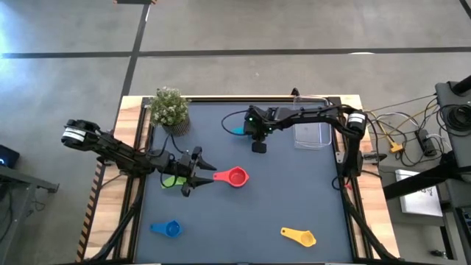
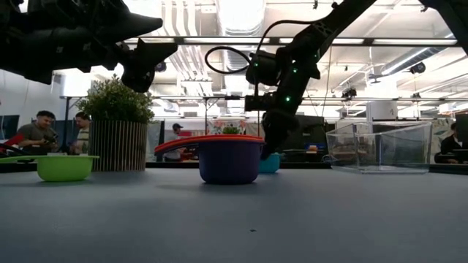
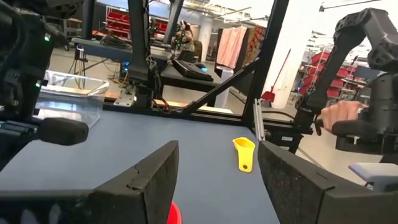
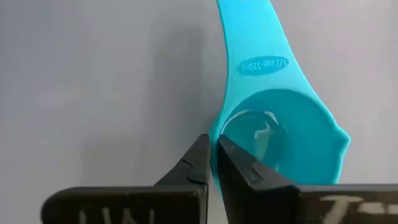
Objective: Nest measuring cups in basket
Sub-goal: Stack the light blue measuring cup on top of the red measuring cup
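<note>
- Right tool (image 4: pixel 212 163): pinched on rim of light blue cup (image 4: pixel 280 134), low on desk (image 1: pixel 294 199) near basket (image 1: pixel 312 134), apparently to lift it.
- Left tool (image 1: pixel 204 174): spread apart, hovering beside red cup (image 1: pixel 235 177), waiting.

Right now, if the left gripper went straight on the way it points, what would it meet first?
Probably nothing on the table: the open left gripper points level and would pass above the red cup; the yellow cup lies much farther off.

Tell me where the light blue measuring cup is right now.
In the high view the light blue measuring cup sits near the table's far edge, left of the basket, with the right gripper pinching its rim.
</note>
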Robot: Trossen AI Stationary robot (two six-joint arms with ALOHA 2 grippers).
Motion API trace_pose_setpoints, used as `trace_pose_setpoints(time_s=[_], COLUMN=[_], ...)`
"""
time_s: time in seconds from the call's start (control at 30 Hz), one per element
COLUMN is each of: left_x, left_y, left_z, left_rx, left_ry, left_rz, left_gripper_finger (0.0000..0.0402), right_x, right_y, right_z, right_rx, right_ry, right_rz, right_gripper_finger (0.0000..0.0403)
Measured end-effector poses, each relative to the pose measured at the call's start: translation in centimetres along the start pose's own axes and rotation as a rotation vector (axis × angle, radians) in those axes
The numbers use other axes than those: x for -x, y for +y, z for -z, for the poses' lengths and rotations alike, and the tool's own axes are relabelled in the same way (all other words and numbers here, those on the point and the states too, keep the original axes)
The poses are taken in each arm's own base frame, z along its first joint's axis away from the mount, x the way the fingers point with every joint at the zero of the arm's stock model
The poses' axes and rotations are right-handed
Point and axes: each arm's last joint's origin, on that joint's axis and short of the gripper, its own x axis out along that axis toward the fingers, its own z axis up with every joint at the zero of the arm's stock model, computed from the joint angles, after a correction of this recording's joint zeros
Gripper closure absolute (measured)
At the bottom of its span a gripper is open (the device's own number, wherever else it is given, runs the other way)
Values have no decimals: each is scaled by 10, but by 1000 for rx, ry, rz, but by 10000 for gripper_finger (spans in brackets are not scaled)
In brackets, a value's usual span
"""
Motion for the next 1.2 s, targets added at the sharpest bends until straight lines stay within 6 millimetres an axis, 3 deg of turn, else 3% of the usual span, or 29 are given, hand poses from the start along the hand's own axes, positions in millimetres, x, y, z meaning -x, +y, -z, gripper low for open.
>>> trace_pose_setpoints(time_s=[0.23,0.6,0.87,1.2], left_x=[1,23,37,38], left_y=[1,-1,-2,-1], left_z=[1,-9,-17,-16], left_rx=[-24,-16,18,17], left_ry=[18,25,28,35], left_rz=[-21,-29,-66,-109], left_gripper_finger=[199,199,199,199], right_x=[33,78,84,80], right_y=[20,106,147,172], right_z=[-21,-50,-53,-54], right_rx=[-60,11,-104,-182], right_ry=[-87,-251,-278,-287], right_rz=[-11,-97,-143,-199], right_gripper_finger=[394,394,394,394])
